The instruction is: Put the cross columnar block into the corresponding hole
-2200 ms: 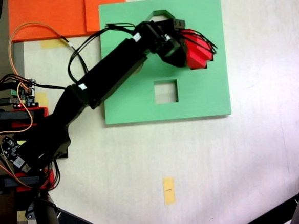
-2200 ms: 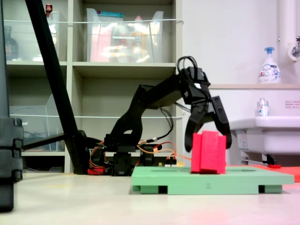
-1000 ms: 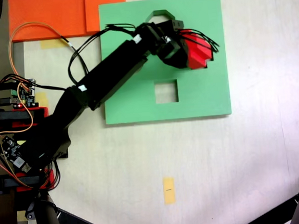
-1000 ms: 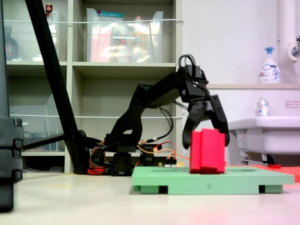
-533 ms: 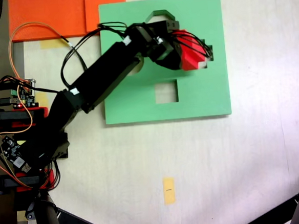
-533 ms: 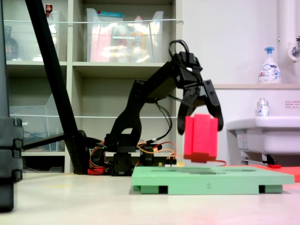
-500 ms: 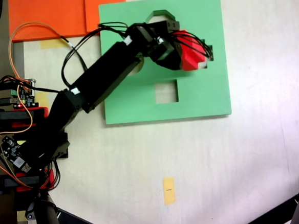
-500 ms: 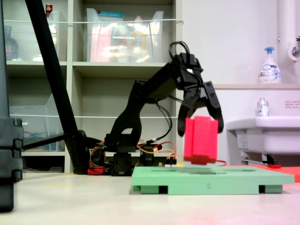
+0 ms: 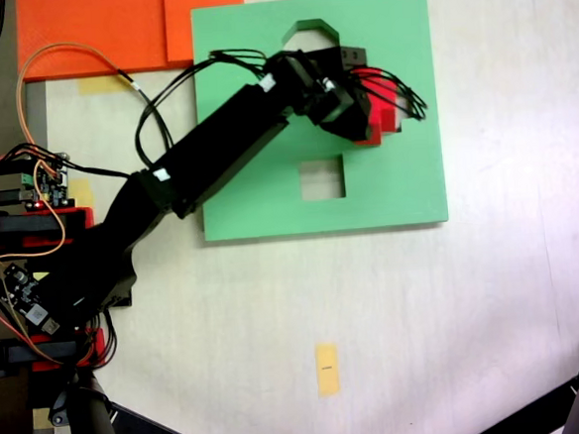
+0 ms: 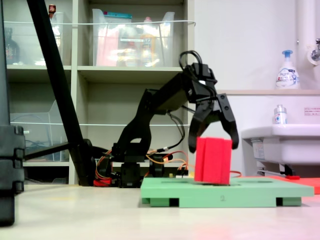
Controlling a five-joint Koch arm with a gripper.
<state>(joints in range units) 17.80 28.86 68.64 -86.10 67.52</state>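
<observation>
gripper (image 10: 211, 141) clamped on the red block (image 10: 213, 160), held upright. block's base met the green board (image 10: 260, 189) at the cross hole (image 9: 390, 121).

In the second exterior view, the cross columnar block (image 10: 213, 160) is seen upright on the green board (image 10: 227, 190), gripped near its top by the tool (image 10: 213, 141); shelves (image 10: 100, 75) are seen far behind.

Lowered again from the raised position of half a second ago: cross columnar block (image 10: 213, 160), bottom now at the green board (image 10: 260, 190) surface in the second exterior view, slightly tilted. Shifted a little toward the first exterior view's right along with the gripper (image 9: 366, 107), jaws clamped on the block's sides.
</observation>
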